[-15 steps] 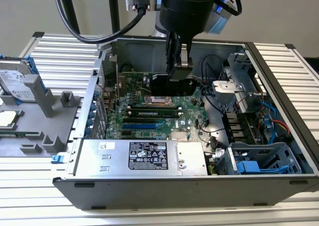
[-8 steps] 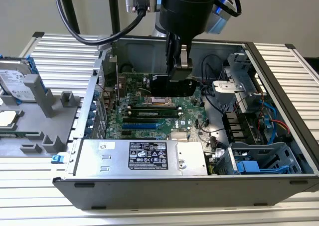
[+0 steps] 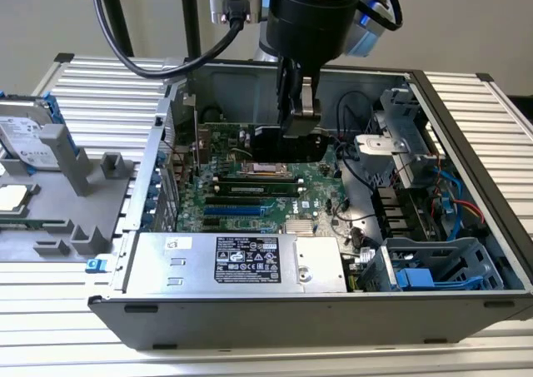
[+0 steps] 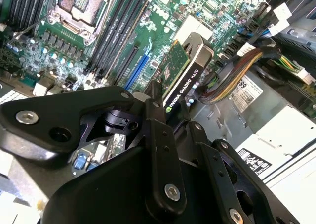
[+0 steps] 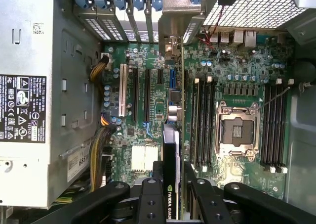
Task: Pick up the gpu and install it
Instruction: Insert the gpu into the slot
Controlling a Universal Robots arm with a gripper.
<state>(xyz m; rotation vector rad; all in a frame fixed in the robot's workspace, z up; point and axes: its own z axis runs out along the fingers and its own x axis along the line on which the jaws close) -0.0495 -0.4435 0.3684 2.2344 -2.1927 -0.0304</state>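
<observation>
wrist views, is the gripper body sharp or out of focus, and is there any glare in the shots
In both wrist views the black gripper body sits close and looks soft, while the motherboard and the gpu it holds stay sharper. In the first wrist view the gpu's metal bracket looks bright. In the exterior view the case interior is evenly lit, without harsh shadows.

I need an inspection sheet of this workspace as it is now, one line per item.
Surface: ribbed metal table.
Job's things: gpu held on edge above the motherboard inside the open computer case.
Clutter: hard drive and grey fixture at the exterior view's left.
Grippers: hand shut on gpu.
Cables: bundled wires beside the power supply.
Surroundings: plain wall behind the table.
</observation>
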